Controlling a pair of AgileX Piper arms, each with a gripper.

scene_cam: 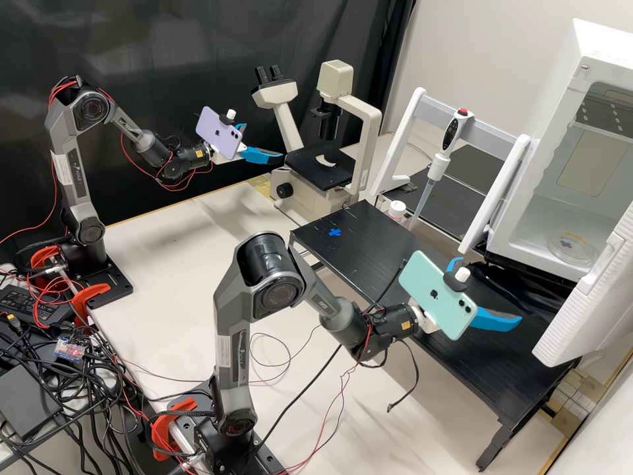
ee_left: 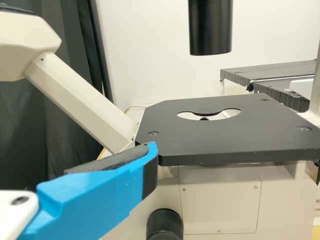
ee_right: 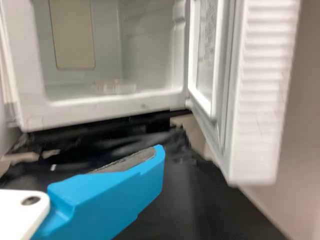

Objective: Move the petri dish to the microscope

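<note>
- White, box-shaped chamber (scene_cam: pixel 580 86) is standing open, and inside it the clear, round, shallow petri dish (scene_cam: pixel 572 249) is lying!
- Right blue-fingered white gripper (scene_cam: pixel 489 291) is hovering outside the chamber, near its ribbed white door (scene_cam: pixel 587 310), fingers parted, grasping nothing.
- Left blue-fingered white gripper (scene_cam: pixel 263 142) is hanging well apart from the chamber, released too.
- Danger's looming: a skewed entry could be knocking the chamber's rim; a shallow pinch could be letting the dish slip.
- Counting: one dish, one chamber, one door, two grippers, one cream, black-staged microscope (scene_cam: pixel 310 175).

Claw (scene_cam: pixel 489 291) outside open white chamber (ee_right: pixel 110 107)
</note>
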